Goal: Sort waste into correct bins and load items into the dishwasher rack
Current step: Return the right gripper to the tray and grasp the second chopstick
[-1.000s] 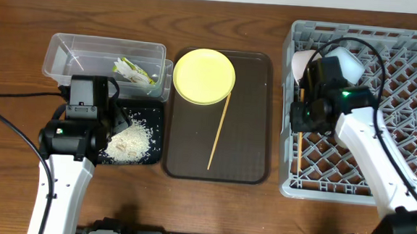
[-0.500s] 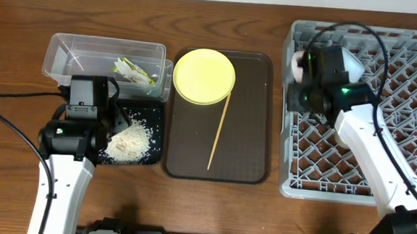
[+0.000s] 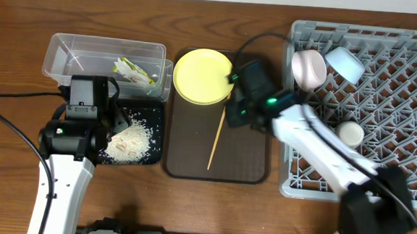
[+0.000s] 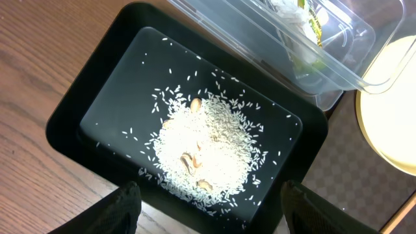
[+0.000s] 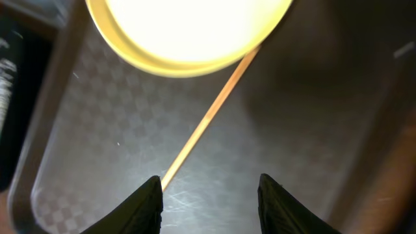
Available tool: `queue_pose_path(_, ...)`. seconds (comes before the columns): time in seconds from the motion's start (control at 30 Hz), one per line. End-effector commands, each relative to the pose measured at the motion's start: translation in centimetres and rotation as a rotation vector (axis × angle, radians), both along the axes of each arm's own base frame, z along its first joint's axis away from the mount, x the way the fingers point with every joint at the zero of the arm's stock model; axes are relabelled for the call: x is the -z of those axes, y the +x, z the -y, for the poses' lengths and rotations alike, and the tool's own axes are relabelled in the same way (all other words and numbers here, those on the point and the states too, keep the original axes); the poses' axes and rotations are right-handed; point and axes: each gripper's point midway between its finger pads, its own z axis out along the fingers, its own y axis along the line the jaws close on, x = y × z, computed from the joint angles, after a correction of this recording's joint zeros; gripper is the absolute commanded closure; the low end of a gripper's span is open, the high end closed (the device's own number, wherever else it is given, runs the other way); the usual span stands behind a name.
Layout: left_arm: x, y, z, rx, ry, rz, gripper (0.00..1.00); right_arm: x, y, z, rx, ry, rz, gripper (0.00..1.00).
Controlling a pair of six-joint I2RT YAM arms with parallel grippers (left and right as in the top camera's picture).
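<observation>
We see the left gripper (image 4: 211, 198) hanging over the shallow black tray (image 4: 71, 114), its two dark fingers spread wide with nothing between them. A loose mound of white rice grains (image 4: 208, 149), with a few tan bits in it, lies in that tray. Just beside it stands the clear plastic tub (image 3: 67, 56), rectangular with rounded corners, which holds the crumpled yellow-green wrapper (image 3: 133, 71).

The right gripper (image 5: 209, 195) hovers above the brown serving tray (image 3: 251, 159), whose surface has a fine checkered texture. Its fingers stand apart and hold nothing. Below them a thin, straight wooden chopstick (image 5: 208, 121) lies slantwise on the serving tray, its upper end meeting the rim of the round, glossy yellow plate (image 3: 200, 76).

In the grey lattice rack (image 3: 406, 93) we find the pale pink bowl (image 3: 308, 68) and the light blue bowl (image 3: 344, 64) side by side among the pegs near the corner closest to the plate. The small pale cup (image 3: 350, 133) sits apart from them.
</observation>
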Motion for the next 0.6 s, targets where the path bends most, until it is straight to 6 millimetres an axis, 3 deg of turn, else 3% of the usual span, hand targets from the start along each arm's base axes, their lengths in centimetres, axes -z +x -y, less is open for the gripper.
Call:
queue_pose_path(0.0, -0.1, 0.1, -0.2, -0.015, 0.000, 0.005, 0.28, 2.6, -0.4, -0.8, 0.095, -0.061, -0.027, 0.54)
queue_pose_path(0.2, -0.1, 0.1, -0.2, -0.015, 0.000, 0.004, 0.28, 6.9, -1.9, -2.2, 0.131, -0.105, -0.099, 0.55)
queue_pose_path(0.33, -0.1, 0.1, -0.2, -0.015, 0.000, 0.005, 0.28, 8.8, -2.1, -1.8, 0.180, -0.134, -0.129, 0.58)
queue_pose_path(0.57, -0.1, 0.1, -0.2, -0.015, 0.000, 0.002, 0.28, 9.1, -2.1, 1.0, 0.276, -0.226, -0.136, 0.90)
